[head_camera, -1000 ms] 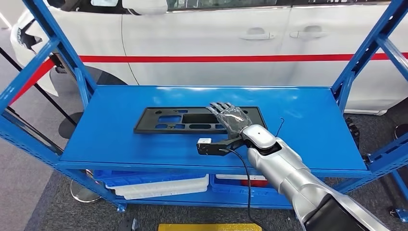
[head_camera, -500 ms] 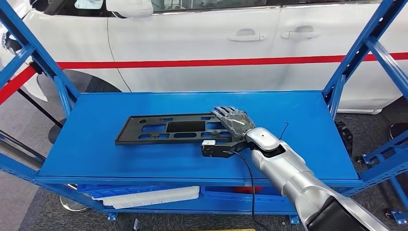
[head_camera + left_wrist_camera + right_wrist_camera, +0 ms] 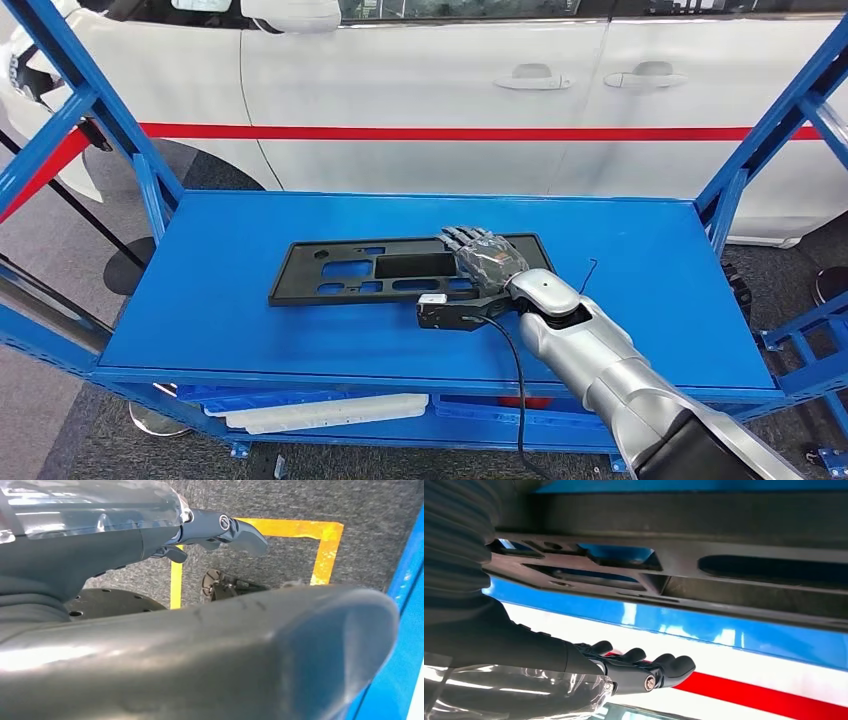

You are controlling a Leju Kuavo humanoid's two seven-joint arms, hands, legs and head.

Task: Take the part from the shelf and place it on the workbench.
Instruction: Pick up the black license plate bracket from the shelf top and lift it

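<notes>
Compared with half a second ago, the whole scene sits a little further right in the head view, so the camera has shifted; the right robot hand (image 3: pixel 487 260) keeps its place over the right end of the part (image 3: pixel 400 269).

That part is a flat black plastic panel with rectangular cut-outs, lying flat on the top board of the blue shelf (image 3: pixel 250 330). Its long axis runs left to right across the shelf, roughly parallel to the front edge, with the left end angled slightly nearer the robot. In the right wrist view the panel (image 3: pixel 734 560) shows close up, blue shelf visible through its openings.

The right robot hand lies over the panel's right end, dark fingers (image 3: pixel 462 238) stretched out nearly straight and side by side, pointing away from the robot. In the right wrist view the fingers (image 3: pixel 664 667) are extended, not curled round the panel, but the hand is closing on the panel's end; whether the palm presses the panel I cannot tell.

The left robot hand (image 3: pixel 220 530) hangs over grey floor with yellow tape (image 3: pixel 300 530); its grip I cannot tell.

Behind the shelf stands a white car (image 3: pixel 450 100) with a red barrier belt stretched in front of it.
</notes>
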